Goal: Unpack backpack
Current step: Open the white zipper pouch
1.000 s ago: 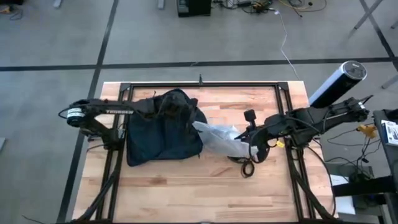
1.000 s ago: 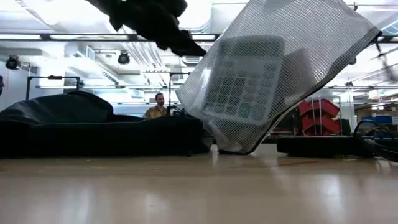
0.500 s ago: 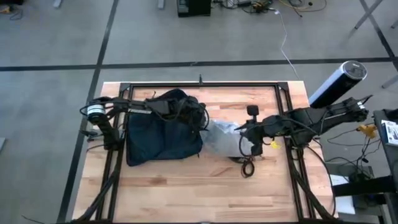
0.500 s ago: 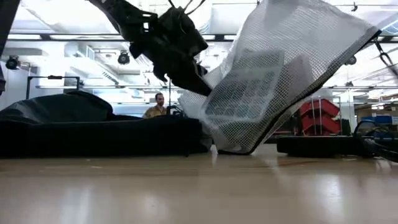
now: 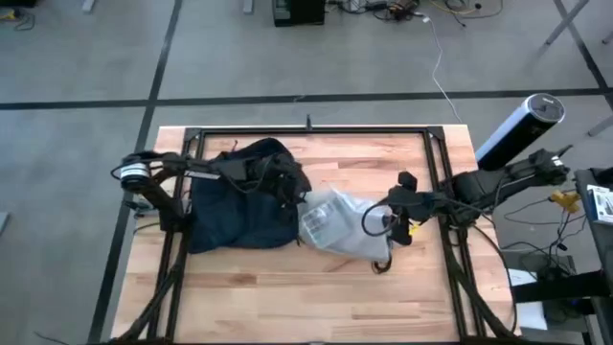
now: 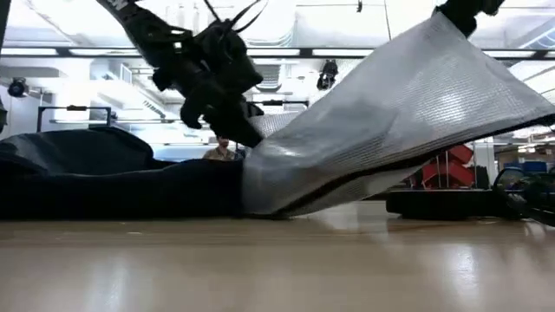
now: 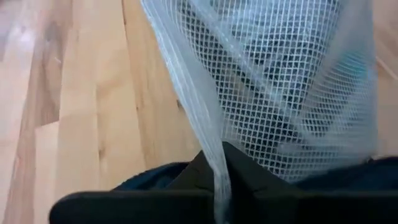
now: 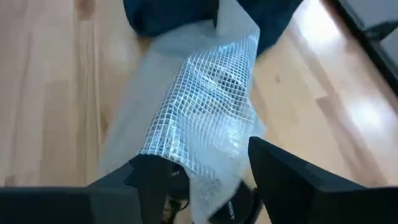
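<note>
The step in hand looks like drawing the mesh pouch (image 5: pixel 340 227) clear of the backpack (image 5: pixel 239 196), which lies slumped on the desk (image 5: pixel 287 297) under the left arm. The right gripper (image 8: pixel 200 171) pinches the pouch's far end, its fingers (image 8: pixel 152 180) pressed onto the mesh, and holds that end lifted so the pouch slopes down to the backpack's mouth. The left gripper (image 5: pixel 290 192) hangs low over that mouth with the pouch's near edge running between its fingertips; whether it grips the mesh or only straddles it cannot be told. In front of the right gripper lies a black cable (image 5: pixel 383 261). The next move probably calls for the right arm to carry the pouch away from the backpack and lay it flat on bare desk.
</note>
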### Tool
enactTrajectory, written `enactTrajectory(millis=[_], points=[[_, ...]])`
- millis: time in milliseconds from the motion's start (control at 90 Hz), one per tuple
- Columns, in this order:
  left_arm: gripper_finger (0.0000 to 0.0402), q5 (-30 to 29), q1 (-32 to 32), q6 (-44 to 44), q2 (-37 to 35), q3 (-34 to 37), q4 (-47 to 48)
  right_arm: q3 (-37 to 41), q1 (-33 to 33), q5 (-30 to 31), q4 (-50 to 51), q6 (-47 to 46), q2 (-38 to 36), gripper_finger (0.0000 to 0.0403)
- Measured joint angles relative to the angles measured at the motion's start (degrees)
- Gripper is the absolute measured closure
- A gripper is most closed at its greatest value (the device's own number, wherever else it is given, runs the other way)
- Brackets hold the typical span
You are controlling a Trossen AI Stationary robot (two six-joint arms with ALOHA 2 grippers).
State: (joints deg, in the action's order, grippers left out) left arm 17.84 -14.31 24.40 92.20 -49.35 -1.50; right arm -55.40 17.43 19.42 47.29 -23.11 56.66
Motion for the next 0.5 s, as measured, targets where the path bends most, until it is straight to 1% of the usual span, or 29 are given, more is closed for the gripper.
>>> enactTrajectory(millis=[156,333,411,500], points=[[0.0401,-0.57,0.0,-0.58,-4.75,5.25,-5.22,0.4,0.09,0.11,0.33,-1.91,0.0,0.0203],[0.0402,-0.76,-0.04,-0.94,-11.64,9.8,-7.54,1.36,0.09,0.45,0.52,-1.74,0.0,0.0199],[0.0402,-0.78,-0.07,-1.13,-13.86,11.26,-8.98,1.38,0.11,3.75,0.02,0.41,0.0,0.0196],[0.0402,-0.83,-0.07,-1.27,-15.42,12.52,-10.43,1.36,0.09,10.31,0.14,4.14,0.0,0.0193]])
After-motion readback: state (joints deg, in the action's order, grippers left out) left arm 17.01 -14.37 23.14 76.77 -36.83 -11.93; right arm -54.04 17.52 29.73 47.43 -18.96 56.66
